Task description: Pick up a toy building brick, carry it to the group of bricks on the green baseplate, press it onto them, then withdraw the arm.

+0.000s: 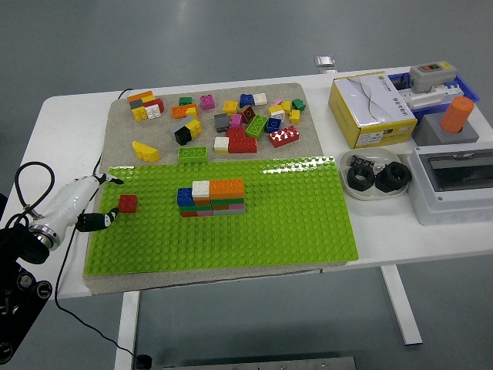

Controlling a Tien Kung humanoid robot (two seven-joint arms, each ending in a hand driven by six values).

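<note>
A green baseplate lies on a grey mat in the middle of the table. A group of stacked bricks, with blue, white and orange on top, stands on its left-centre. A single red brick sits on the plate near its left edge. My left hand, white with black fingertips, comes in from the left. Its fingers are spread, one fingertip above and one below, just left of the red brick and not closed on it. The right arm is out of view.
Several loose bricks lie on the grey mat behind the plate. To the right are a yellow box, a white dish with black parts, a grey electrical box and an orange cylinder.
</note>
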